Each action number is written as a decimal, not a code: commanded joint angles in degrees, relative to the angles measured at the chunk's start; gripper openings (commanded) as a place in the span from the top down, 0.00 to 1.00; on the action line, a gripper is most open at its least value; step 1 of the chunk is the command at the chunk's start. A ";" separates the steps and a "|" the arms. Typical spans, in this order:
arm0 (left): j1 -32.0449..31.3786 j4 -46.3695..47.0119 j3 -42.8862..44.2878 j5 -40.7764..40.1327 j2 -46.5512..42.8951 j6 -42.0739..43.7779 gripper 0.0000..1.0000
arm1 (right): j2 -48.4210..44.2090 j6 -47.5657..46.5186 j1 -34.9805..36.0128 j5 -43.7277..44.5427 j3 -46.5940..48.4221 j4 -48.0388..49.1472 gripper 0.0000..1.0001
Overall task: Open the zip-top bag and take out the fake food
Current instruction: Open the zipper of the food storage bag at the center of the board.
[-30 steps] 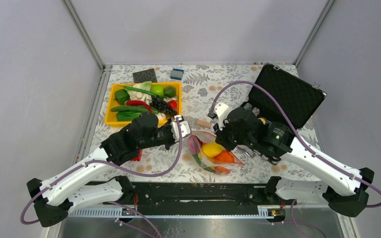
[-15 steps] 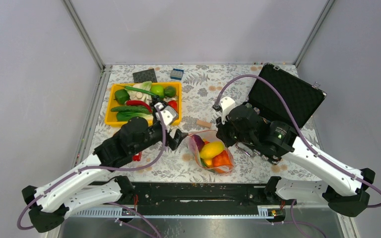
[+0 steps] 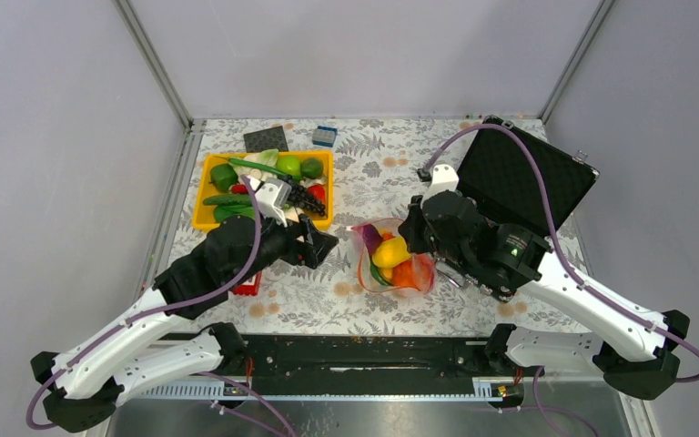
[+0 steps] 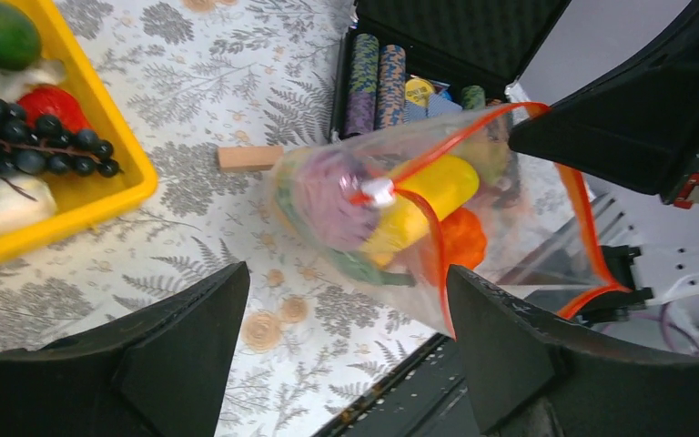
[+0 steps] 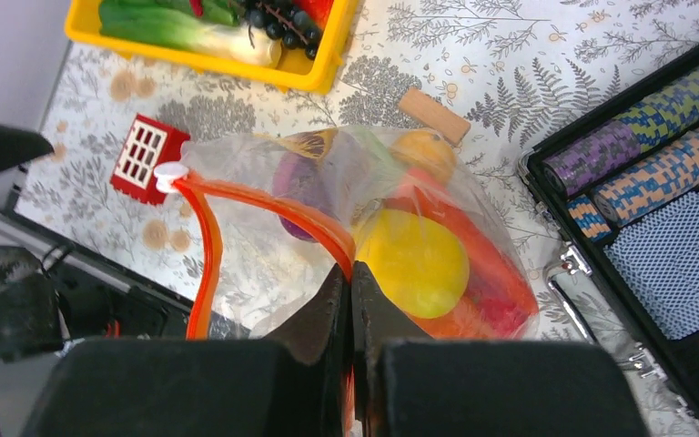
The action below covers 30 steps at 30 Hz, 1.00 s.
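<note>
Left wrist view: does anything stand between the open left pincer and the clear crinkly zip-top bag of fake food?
Nothing visible does. Only bare fern-print tablecloth shows between the left pincer and the clear plastic zip-top bag, which the right pincer holds by its orange zip strip.

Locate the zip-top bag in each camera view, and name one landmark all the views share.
Top external: the zip-top bag is at picture centre, against the right gripper.
Left wrist: centre-right, beyond the open left gripper.
Right wrist: centre, its zip strip pinched in the right gripper.
Shared landmark: the yellow tray, toward the upper left in each view.
</note>
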 commanded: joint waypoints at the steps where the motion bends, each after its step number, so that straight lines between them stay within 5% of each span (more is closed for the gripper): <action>1: 0.21 -0.35 2.29 1.63 0.19 -7.69 0.20 | -0.72 7.99 -0.08 6.88 0.16 4.44 1.00; 30: -1.13 4.65 -3.56 9.75 6.57 -13.27 0.33 | 3.46 8.23 0.68 -0.37 -7.22 15.33 1.00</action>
